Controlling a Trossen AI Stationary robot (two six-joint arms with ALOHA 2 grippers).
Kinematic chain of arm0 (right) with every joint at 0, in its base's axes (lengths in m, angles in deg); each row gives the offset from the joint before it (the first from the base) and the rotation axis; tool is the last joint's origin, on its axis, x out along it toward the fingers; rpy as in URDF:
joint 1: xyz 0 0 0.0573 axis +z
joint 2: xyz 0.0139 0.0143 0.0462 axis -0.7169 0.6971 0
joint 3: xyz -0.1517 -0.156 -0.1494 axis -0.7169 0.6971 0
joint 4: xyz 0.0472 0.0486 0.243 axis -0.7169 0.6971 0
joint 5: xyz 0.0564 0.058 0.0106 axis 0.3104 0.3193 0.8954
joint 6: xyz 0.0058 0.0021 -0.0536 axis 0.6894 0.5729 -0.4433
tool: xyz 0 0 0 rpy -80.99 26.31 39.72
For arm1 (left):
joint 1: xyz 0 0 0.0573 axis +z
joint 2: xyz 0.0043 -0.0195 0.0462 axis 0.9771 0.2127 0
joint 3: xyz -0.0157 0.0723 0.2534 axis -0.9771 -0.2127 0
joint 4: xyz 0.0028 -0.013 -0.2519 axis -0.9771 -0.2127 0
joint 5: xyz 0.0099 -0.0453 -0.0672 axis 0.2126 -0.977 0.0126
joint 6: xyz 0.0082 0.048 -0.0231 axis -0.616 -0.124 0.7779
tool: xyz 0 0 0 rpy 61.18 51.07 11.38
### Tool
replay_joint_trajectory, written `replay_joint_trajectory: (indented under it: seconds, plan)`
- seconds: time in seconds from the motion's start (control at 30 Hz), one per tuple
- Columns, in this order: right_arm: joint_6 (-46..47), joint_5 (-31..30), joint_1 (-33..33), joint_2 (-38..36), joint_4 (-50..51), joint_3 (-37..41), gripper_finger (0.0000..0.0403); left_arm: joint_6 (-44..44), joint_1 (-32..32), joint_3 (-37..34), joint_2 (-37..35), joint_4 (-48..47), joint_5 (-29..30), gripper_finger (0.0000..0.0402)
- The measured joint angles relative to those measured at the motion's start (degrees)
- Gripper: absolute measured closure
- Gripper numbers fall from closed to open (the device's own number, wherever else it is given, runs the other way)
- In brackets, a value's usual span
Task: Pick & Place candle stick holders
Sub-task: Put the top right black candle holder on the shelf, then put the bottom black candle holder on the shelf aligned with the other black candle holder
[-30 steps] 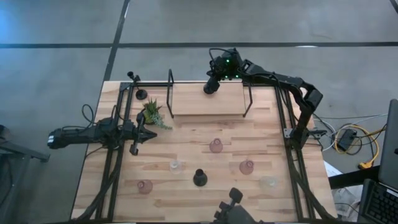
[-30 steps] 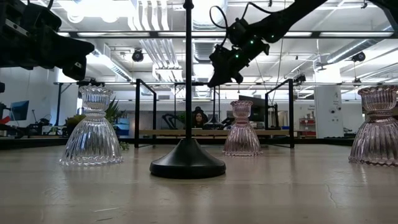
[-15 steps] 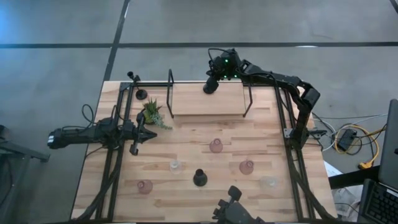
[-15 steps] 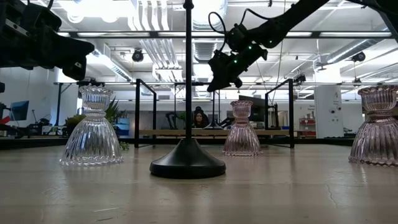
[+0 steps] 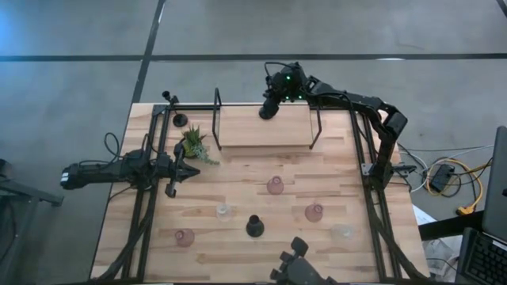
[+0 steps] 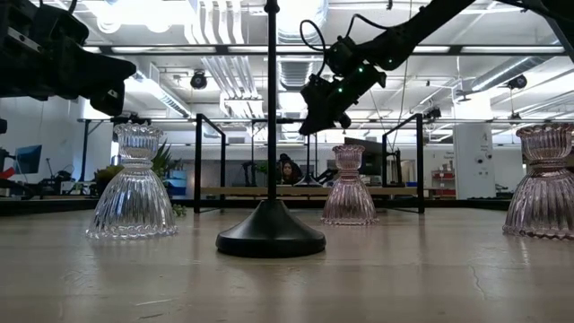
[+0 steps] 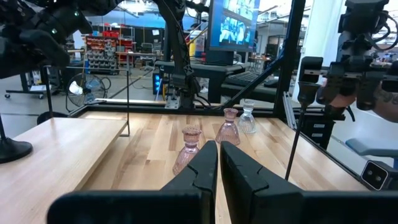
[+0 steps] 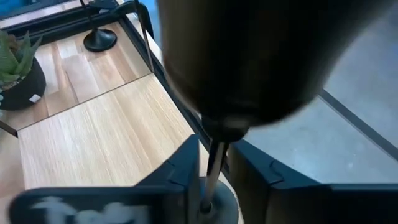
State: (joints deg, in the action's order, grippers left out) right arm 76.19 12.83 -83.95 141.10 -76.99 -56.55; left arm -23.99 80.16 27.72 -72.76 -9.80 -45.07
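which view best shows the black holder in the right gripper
The right wrist view: the black holder's stem runs between the right gripper's fingers. High view shows only its base; low view a dark shape under the arm; left wrist view doesn't show it clearly.

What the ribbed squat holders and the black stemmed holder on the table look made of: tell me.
Clear squat holder: seemingly pressed glass; transparent, ribbed, with glossy glints. Pink squat holder: the same, tinted. Black stemmed holder: probably painted metal, given its thin rigid stem and opaque satin base; not certain.
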Motion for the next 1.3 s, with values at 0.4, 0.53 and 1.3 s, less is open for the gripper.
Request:
replay_joint_trajectory:
  seconds: [0.4, 0.53, 1.3]
  plan:
    - [-1.99, 0.09, 0.11, -2.69, 10.02, -3.03, 0.0198, 0.00, -0.02, -0.01, -0.01, 0.00, 0.01, 0.0378]
    - [-2.17, 0.04, 0.11, -4.80, 14.58, -3.23, 0.0192, 0.00, 0.00, -0.02, 0.00, 0.00, 0.01, 0.0378]
    - [-4.35, 3.79, 29.46, -22.38, 36.82, 4.77, 0.0255, 0.00, -0.02, 0.00, 0.00, 0.00, 0.01, 0.0378]
